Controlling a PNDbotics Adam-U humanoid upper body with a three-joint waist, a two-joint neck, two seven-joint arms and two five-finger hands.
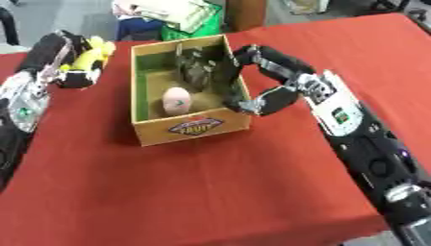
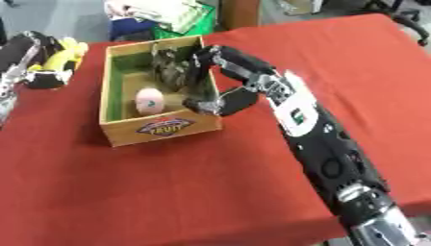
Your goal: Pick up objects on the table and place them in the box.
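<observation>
Dark object (image 1: 195, 67) in box (image 1: 192, 129), against right hand (image 1: 268, 67) fingers (image 1: 240, 54).

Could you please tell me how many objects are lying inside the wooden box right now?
2: a pink egg-shaped object near the front of the wooden box, and a dark grey object at the back; others may be hidden.

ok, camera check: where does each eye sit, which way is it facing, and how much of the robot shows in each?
Left eye view: in the head, looking down at the red table and wooden box; both arms show, left hand by a yellow toy, right hand at the box's right wall.
Right eye view: same head, set slightly right; the right arm dominates, the left hand sits at the left edge.
Shared: box, pink object and dark object inside it, right hand.
</observation>
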